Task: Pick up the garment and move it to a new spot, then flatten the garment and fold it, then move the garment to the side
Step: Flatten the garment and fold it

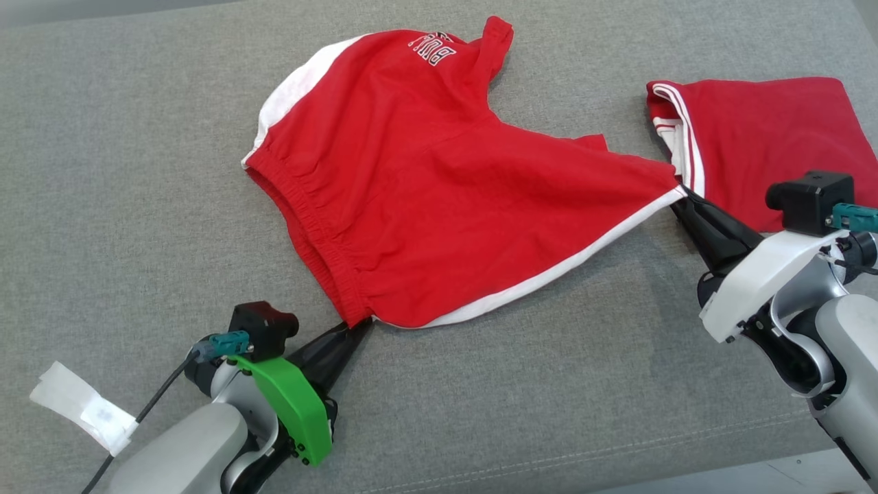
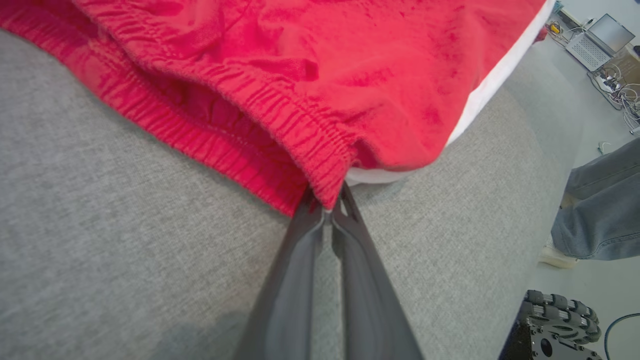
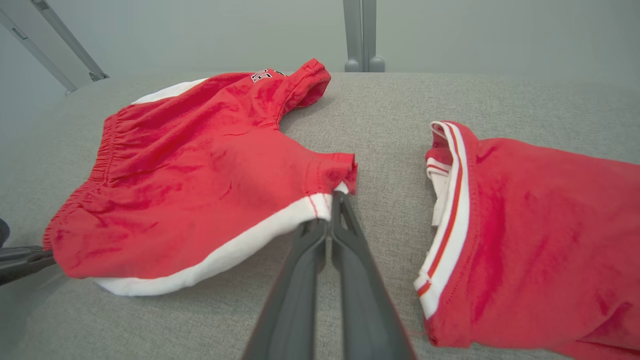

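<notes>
Red soft shorts with a white stripe down the side (image 1: 439, 206) lie spread in the middle of the grey cloth table top (image 1: 549, 398). You have your left gripper (image 1: 362, 325) pinched tight on the near end of the stretchy waistband. You have your right gripper (image 1: 680, 194) pinched tight on the corner of one leg, right at the white stripe. The shorts are stretched out between your two grippers. The other leg points away from you and has some letters on it. A folded red shirt with a white striped collar (image 1: 761, 137) lies on the right, near the shorts but apart from them.
</notes>
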Robot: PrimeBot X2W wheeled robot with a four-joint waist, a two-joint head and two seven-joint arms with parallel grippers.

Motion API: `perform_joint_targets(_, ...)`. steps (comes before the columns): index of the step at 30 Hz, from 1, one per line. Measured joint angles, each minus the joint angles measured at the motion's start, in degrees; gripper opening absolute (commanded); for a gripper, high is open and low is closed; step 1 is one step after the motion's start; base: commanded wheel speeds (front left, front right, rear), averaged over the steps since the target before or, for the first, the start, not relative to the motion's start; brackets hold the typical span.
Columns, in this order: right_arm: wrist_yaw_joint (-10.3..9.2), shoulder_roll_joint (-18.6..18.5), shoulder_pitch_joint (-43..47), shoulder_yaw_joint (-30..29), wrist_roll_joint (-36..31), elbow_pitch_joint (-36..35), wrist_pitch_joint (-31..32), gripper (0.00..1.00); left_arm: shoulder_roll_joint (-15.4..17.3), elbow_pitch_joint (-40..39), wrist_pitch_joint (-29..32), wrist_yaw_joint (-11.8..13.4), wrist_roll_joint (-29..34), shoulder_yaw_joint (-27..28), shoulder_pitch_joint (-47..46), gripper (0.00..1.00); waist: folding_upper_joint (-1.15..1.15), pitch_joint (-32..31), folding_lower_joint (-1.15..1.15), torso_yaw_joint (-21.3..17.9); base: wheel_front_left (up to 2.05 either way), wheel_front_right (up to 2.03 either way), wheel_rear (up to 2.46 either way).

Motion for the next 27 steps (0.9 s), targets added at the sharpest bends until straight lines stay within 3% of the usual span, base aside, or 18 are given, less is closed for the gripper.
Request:
perform_joint_targets(4, -0.37, -0.02, -0.03, -0.43, 0.08, -0.58, -0.08, 0.00, 0.41, -1.08, 0.01, 0.00, -1.89, -0.11, -0.22, 0.00, 0.00, -0.25, 0.00, 0.20, 0.00, 0.00, 0.00)
perform_joint_targets(7, -0.33, -0.64, -0.10, -1.19, 0.19, -1.02, -0.08, 0.00, 2.63, -4.76, 0.86, 0.00, -4.32, 0.12, -1.88, 0.00, 0.00, -0.57, 0.00, 0.34, 0.00, 0.00, 0.00)
perform_joint_targets(16, 2.21, -3.22, -2.58, -7.25, 8.93, -10.98, 0.64, 0.00, 14.30, -23.94, 8.03, 0.00, -12.57, 1.64, -7.22, 0.00, 0.00, -3.26, 0.00, 0.81, 0.00, 0.00, 0.00)
perform_joint_targets(17, 2.77, -4.64, -2.26, -8.84, 11.44, -14.16, 1.27, 0.00, 16.90, -29.15, 10.12, 0.00, -15.48, 1.67, -7.38, 0.00, 0.00, -4.13, 0.00, 0.78, 0.00, 0.00, 0.00)
perform_joint_targets(21, 3.81, -6.44, -1.01, -13.23, 17.23, -22.96, 1.13, 0.00, 21.24, -40.84, 13.86, 0.00, -20.86, 2.42, -9.02, 0.00, 0.00, -5.98, 0.00, 0.61, 0.00, 0.00, 0.00)
perform_joint_targets(27, 3.65, -10.56, -1.07, -22.70, 24.36, -35.02, 0.70, 0.00, 30.17, -53.61, 17.70, 0.00, -28.13, 10.80, -14.82, 0.00, 0.00, -8.01, 0.00, -0.50, 0.00, 0.00, 0.00)
